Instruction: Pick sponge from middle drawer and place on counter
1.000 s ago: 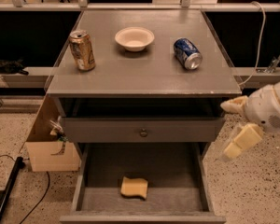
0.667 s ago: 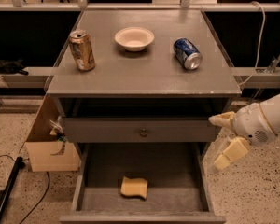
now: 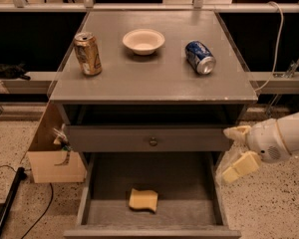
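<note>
The sponge [image 3: 143, 200] is pale yellow with a wavy edge. It lies flat near the front of the open middle drawer [image 3: 182, 183], left of its centre. The counter [image 3: 154, 78] is the grey cabinet top above. My gripper [image 3: 235, 151] hangs to the right of the cabinet, just outside the drawer's right wall and above the drawer floor. Its pale-yellow fingers [image 3: 242, 166] are spread apart and hold nothing. It is well to the right of the sponge and apart from it.
On the counter stand a gold can [image 3: 87, 54], a white bowl [image 3: 143, 40] and a blue can [image 3: 200, 57] lying on its side. A shut drawer front with a knob [image 3: 153, 141] sits above the open drawer. A cardboard box [image 3: 54, 159] stands at the cabinet's left.
My gripper has moved left, closer to the cabinet's right side. The sponge and the things on the counter have not moved.
</note>
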Robot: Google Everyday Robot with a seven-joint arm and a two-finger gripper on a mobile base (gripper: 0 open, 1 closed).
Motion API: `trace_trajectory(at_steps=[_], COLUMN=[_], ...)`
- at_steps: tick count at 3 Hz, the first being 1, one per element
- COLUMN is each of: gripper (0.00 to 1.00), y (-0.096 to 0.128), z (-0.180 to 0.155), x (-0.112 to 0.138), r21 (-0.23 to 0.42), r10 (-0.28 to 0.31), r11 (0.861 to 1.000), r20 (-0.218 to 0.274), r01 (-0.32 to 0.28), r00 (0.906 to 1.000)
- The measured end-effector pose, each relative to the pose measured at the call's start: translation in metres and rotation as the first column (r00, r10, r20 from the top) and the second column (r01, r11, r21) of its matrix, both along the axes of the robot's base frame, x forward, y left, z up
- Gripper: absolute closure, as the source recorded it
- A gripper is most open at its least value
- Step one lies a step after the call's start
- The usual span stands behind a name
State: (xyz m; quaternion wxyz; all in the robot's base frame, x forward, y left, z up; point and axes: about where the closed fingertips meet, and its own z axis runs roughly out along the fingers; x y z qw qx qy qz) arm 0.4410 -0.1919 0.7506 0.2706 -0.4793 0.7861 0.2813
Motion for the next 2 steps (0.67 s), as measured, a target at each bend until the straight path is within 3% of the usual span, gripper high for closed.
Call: trace_trajectory(at_steps=[1, 2], gripper=[0.0, 0.0], y=[0.012, 0.026], z=[-0.037, -0.069], x=[0.006, 0.014], r21=[0.071, 0.124], r10=[-0.129, -0.266], r11=[0.989, 0.957], r20=[-0.023, 0.011], r01=[0.13, 0.262], r00=[0.9914, 0.964])
